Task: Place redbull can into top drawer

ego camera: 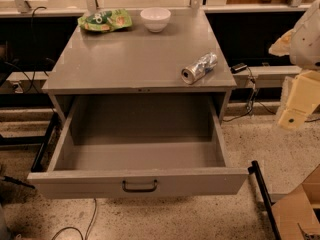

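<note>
The redbull can (199,67) lies on its side on the grey cabinet top (130,59), near the right front corner, its shiny round end facing the front. The top drawer (140,183) is pulled wide open below it. Its inside is bare, and its flat front panel carries a small dark curved handle (139,186). My gripper (292,115) hangs at the right edge of the view. It is to the right of the cabinet, higher than the can and well apart from it, and it holds nothing that I can see.
A white bowl (155,18) and a green snack bag (105,21) sit at the back of the cabinet top. A cardboard box (300,211) and a black bar (263,194) stand on the floor at the right. Cables run along the floor.
</note>
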You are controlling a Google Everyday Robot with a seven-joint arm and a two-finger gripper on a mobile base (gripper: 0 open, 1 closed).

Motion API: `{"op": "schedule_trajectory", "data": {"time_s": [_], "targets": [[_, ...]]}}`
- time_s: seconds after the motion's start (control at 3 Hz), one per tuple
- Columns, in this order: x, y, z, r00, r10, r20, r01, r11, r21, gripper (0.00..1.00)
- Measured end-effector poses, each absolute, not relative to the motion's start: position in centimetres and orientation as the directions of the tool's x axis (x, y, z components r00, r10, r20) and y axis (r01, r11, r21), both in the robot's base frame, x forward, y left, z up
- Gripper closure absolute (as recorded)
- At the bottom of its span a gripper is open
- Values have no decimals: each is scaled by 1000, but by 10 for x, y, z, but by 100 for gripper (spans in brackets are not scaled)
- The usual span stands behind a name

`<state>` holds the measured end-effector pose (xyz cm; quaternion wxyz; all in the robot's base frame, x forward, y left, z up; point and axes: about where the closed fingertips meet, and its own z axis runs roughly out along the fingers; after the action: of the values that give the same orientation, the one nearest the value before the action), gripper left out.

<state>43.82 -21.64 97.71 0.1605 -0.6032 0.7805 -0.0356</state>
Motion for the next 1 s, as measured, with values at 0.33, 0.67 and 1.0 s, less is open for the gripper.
{"op": "schedule_trajectory", "data": {"time_s": [0.33, 0.67, 1.0], "targets": [[438, -216, 977, -221, -953, -208, -930, 270, -249, 0], [443, -217, 979, -199, -958, -208, -931, 251, -264, 0], [486, -216, 973, -89, -975, -204, -946, 146, -289, 0]]}}
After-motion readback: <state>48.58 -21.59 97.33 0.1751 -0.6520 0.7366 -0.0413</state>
